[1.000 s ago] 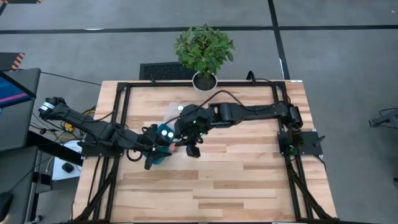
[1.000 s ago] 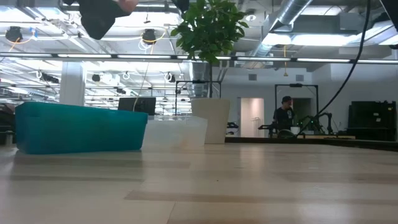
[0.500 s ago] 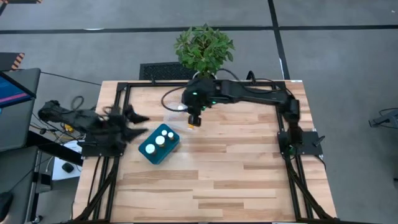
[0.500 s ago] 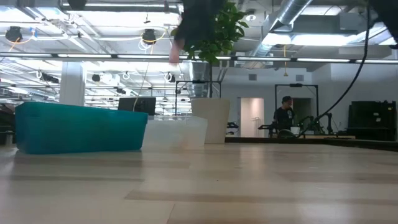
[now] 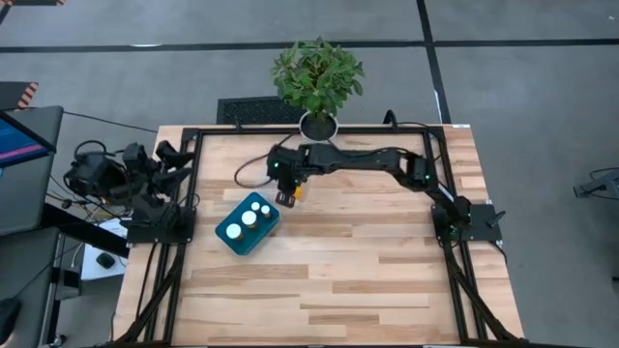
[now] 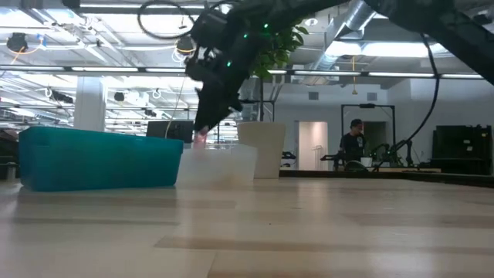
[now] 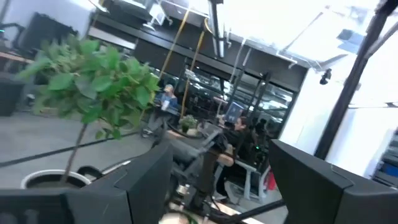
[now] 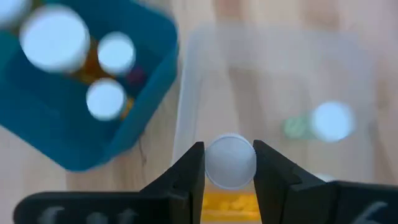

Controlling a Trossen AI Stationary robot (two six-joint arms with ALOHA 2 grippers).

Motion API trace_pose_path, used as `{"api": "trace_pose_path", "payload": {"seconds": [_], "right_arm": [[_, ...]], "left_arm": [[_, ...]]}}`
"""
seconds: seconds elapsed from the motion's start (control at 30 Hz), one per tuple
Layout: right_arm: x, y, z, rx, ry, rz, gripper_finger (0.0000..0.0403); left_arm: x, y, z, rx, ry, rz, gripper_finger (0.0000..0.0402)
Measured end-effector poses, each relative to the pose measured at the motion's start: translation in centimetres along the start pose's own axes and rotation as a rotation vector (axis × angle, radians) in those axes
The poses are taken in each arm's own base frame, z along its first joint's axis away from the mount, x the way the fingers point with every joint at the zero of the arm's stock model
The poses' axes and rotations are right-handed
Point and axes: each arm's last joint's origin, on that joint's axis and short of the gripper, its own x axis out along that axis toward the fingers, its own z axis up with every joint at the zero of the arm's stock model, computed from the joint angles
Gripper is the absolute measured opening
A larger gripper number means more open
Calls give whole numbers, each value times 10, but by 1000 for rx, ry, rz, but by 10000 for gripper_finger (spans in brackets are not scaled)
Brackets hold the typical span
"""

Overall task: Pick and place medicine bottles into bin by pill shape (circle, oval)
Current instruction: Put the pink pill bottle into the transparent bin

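Observation:
My right gripper (image 5: pixel 287 193) is shut on a medicine bottle (image 8: pixel 230 160) with a white cap and an orange body, just above the clear bin (image 8: pixel 280 81). In the low view the gripper (image 6: pixel 202 127) hangs over the clear bin's rim (image 6: pixel 220 166). At least two white-capped bottles lie in the clear bin. The teal bin (image 5: pixel 232 237) beside it holds four white-capped bottles (image 5: pixel 250 217). My left arm (image 5: pixel 126 179) is drawn back at the table's left edge; its wrist view shows only the room. My right gripper pinches the bottle between its two fingers (image 8: pixel 191 171), one on each side of the cap end (image 8: pixel 214 163). The fingers point down from above. The bottle is lifted clear, cap up, its orange body (image 8: pixel 229 202) showing below the cap.
A potted plant (image 5: pixel 317 82) stands at the table's far edge, its white pot (image 6: pixel 262 150) right behind the clear bin. Black frame rails (image 5: pixel 193 193) run along the table's sides. Bare wood (image 5: pixel 368 280) lies toward the near edge. A person (image 6: pixel 355 143) is far off in the room.
My left arm has drawn back from over the teal bin to the table's left edge and tipped up. My right gripper has carried the bottle from beside the teal bin toward the far edge, then left and down to just over the clear bin.

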Motion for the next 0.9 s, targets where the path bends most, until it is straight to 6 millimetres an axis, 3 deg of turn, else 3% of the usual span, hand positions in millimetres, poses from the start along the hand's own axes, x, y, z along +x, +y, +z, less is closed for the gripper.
{"api": "trace_pose_path", "payload": {"seconds": [0.3, 0.47, 0.9], "right_arm": [[31, 2, -12, 1, 74, -50, 114], [31, 4, -13, -4, 75, -83, 125], [23, 3, -7, -1, 73, -36, 256]], "left_arm": [[-3, 2, 2, -4, -15, 15, 258], [-3, 2, 2, -9, -14, 15, 258], [-3, 2, 1, -3, -11, 18, 258]]}}
